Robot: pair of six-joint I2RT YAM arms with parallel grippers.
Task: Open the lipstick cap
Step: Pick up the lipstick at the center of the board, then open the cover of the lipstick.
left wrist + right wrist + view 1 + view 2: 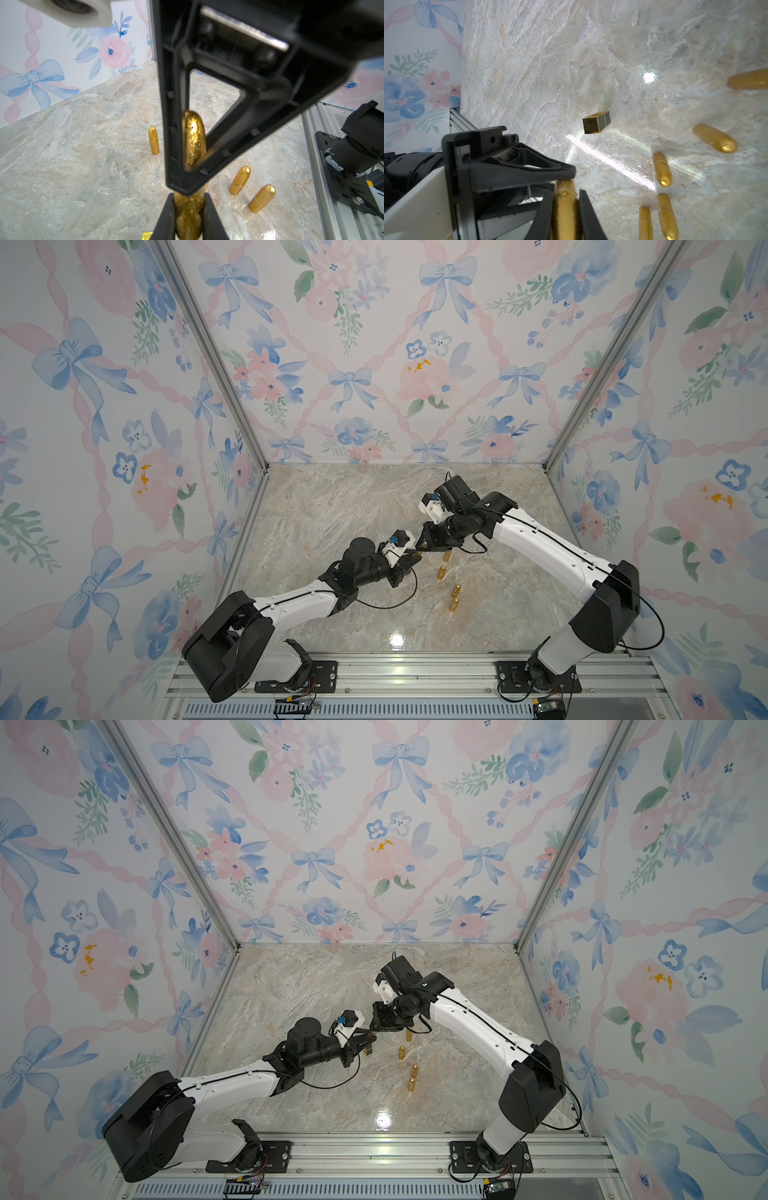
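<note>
L gripper point(189, 205) & R gripper point(565, 199) both clamp lipstick point(194, 141) midair

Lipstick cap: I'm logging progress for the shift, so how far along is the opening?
Done: one gold lipstick is held clear of the table. In hand: the left gripper and right gripper are both shut on its opposite ends. Remaining: pulling the ends apart; it looks in one piece.

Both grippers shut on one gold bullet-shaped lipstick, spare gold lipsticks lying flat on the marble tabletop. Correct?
Not flat: the spare gold lipsticks stand upright on the marble tabletop, per the left wrist view. Left gripper and right gripper do both clamp the one gold bullet-shaped lipstick.
</note>
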